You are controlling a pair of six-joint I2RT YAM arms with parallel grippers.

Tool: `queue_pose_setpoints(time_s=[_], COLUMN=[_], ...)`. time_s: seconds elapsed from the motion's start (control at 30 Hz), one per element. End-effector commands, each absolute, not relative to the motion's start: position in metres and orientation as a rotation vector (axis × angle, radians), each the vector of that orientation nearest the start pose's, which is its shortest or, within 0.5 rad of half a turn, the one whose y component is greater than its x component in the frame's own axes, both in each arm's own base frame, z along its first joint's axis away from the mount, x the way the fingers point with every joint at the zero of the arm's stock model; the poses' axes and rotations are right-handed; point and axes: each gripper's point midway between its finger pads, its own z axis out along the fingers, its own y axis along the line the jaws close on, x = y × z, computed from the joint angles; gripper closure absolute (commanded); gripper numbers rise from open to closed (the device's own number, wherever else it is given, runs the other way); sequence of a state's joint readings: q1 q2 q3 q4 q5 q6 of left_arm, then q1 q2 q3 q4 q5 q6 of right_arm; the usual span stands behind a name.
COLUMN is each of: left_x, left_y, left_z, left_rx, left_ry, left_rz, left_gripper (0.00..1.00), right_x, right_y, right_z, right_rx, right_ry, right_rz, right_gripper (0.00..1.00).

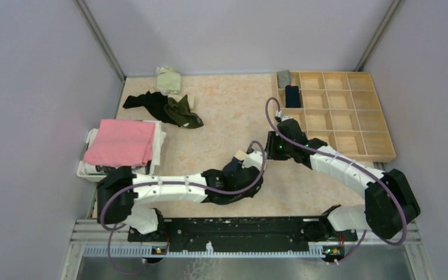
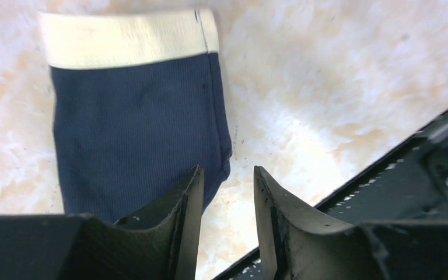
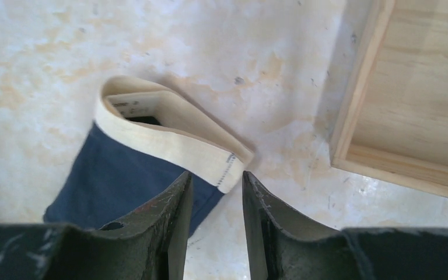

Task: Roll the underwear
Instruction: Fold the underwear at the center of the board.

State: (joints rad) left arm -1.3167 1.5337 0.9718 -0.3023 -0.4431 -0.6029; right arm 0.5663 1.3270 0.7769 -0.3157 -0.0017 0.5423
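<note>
Navy underwear (image 2: 140, 128) on marbled table (image 2: 338, 87)

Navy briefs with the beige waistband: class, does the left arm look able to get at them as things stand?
Probably yes. The left claw hangs right over a corner of the briefs, jaws apart with nothing between them, and nothing lies in the way. The right claw is at the waistband end.

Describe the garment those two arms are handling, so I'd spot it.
Find the wooden compartment tray on the table's right. Left of it, mid-table, lies navy ribbed underwear. Its cream waistband and spot apart from the dark clothes pile far left mark it out.
</note>
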Motion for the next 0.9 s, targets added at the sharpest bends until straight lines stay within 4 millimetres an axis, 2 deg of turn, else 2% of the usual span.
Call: queue_pose_setpoints(time_s=[0.0, 0.17, 0.3, 0.47, 0.57, 0.7, 0.87], left_x=[0.157, 0.167, 0.163, 0.157, 0.156, 0.154, 0.15], left_y=[-0.346, -0.296, -0.264, -0.237, -0.226, -0.22, -0.215], left_z=[0.139, 0.115, 0.095, 0.074, 0.067, 0.061, 0.049], left_rx=[0.522, 0.4, 0.331, 0.274, 0.252, 0.249, 0.25], left_ry=[2.164, 2.188, 2.226, 2.259, 2.268, 2.28, 2.307], left_rz=[-0.492, -0.384, -0.352, -0.325, -0.299, -0.288, -0.274], left_gripper=[0.56, 0.61, 0.64, 0.65, 0.65, 0.65, 0.66], right_x=[0.28, 0.276, 0.283, 0.296, 0.301, 0.304, 0.311], right_y=[0.216, 0.256, 0.28, 0.301, 0.31, 0.32, 0.321], right_z=[0.12, 0.122, 0.115, 0.109, 0.104, 0.097, 0.087], right_rx=[-0.104, -0.246, -0.331, -0.363, -0.371, -0.389, -0.369], right_ry=[2.377, 2.368, 2.378, 2.383, 2.392, 2.409, 2.424], right_rz=[0.626, 0.859, 0.878, 0.907, 0.927, 0.946, 0.916], right_gripper=[0.66, 0.89, 0.93, 0.96, 0.97, 0.97, 0.98])
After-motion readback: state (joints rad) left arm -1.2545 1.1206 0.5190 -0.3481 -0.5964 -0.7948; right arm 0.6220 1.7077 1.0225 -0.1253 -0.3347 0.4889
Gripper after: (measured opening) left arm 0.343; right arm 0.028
